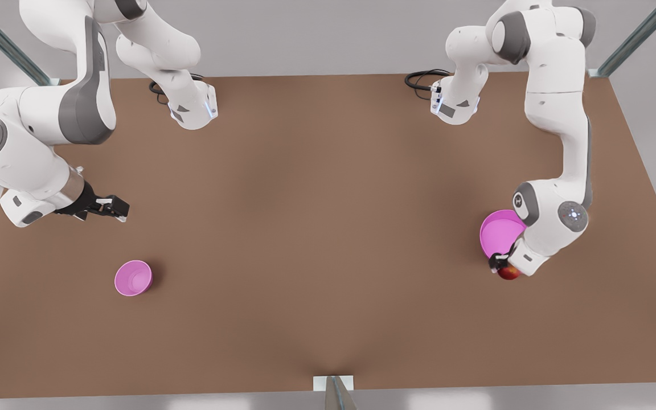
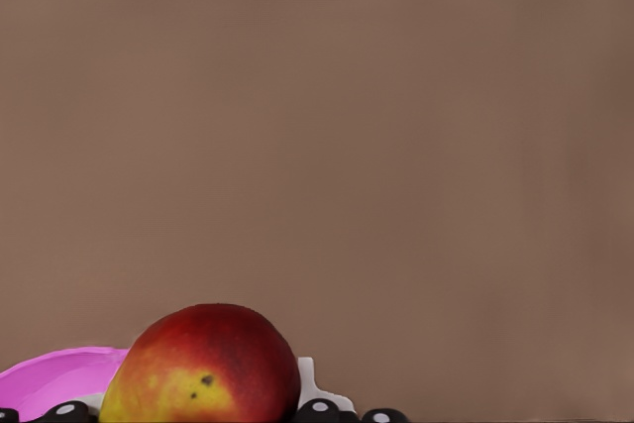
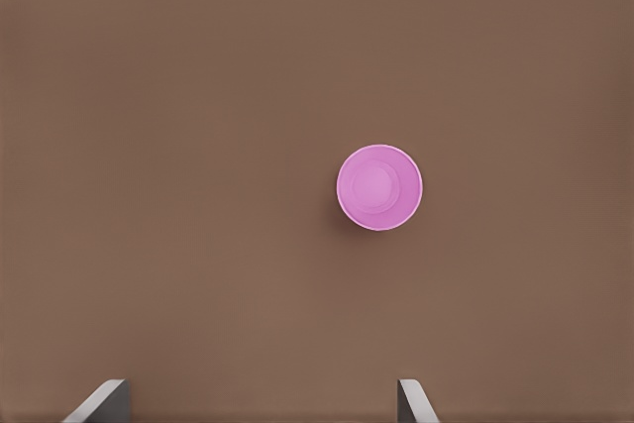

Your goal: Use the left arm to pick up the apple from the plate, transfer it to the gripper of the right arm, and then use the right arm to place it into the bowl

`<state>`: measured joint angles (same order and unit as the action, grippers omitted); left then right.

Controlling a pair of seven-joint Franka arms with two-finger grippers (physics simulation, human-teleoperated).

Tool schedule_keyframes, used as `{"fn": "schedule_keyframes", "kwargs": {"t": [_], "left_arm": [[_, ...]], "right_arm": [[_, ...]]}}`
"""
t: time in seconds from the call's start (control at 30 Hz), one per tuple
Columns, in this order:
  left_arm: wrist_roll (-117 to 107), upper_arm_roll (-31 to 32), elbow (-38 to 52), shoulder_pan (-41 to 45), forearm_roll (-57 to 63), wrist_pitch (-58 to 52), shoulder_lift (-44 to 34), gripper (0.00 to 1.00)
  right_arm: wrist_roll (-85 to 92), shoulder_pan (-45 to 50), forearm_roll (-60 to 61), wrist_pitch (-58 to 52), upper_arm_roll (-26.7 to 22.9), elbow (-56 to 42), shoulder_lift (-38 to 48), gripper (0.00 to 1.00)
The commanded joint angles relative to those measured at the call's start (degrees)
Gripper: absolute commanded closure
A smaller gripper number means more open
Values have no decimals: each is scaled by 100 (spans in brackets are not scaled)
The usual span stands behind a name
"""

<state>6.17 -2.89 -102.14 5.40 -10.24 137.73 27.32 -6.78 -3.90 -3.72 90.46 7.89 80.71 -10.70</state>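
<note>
The red and yellow apple (image 1: 509, 274) sits between the fingers of my left gripper (image 1: 501, 266), which is shut on it at the front view's right. It hangs over the near rim of the pink plate (image 1: 499, 230). In the left wrist view the apple (image 2: 203, 369) is close up, with the plate's rim (image 2: 59, 375) beside it and black fingers (image 2: 319, 409) at its sides. My right gripper (image 1: 113, 208) waits open at the front view's left, above and behind the small pink bowl (image 1: 133, 278). The right wrist view looks down on the bowl (image 3: 378, 188), with the fingertips (image 3: 104, 401) spread wide.
The brown table (image 1: 328, 228) stretches between the two arms. Both arm bases (image 1: 194, 111) stand at the far edge with black cables. A metal post (image 1: 335, 393) rises at the near edge's middle.
</note>
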Motion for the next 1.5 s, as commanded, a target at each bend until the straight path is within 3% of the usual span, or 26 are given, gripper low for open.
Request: {"fn": "schedule_keyframes", "kwargs": {"t": [0.0,0.23,0.3,0.37,0.47,0.5,0.6,0.73,1.0,1.47], "left_arm": [[385,552,344,41,-400,-1345,-42,36],[4164,2125,2119,207,-2922,-1284,1153,36],[5437,2600,2418,260,-4169,-1047,1478,36],[6299,2934,2655,348,-4346,-748,1522,36],[8198,3813,3042,480,-4355,236,2190,36],[8321,3831,3208,638,-4355,386,2313,36],[8726,3944,3823,972,-4372,746,2857,36],[8981,4059,4132,1060,-4381,1133,3139,36],[8981,4560,4229,1034,-4469,1291,3306,35],[8998,4560,4229,1051,-4478,1300,3315,34]], "right_arm": [[19,-5,3,-2,2,-3,6,0],[-87,30,126,95,221,-389,-275,0],[-166,21,1303,262,221,-530,-635,0],[-166,30,2111,525,230,-530,-907,0],[-139,118,3667,1106,230,-539,-1514,0],[-148,153,4747,1132,265,-530,-1716,0],[133,293,5924,1343,274,-495,-2182,0],[1355,338,8203,1457,397,463,-2314,0],[2541,408,8784,1457,415,94,-2841,0],[3130,689,8502,1360,423,164,-2991,0]]}}
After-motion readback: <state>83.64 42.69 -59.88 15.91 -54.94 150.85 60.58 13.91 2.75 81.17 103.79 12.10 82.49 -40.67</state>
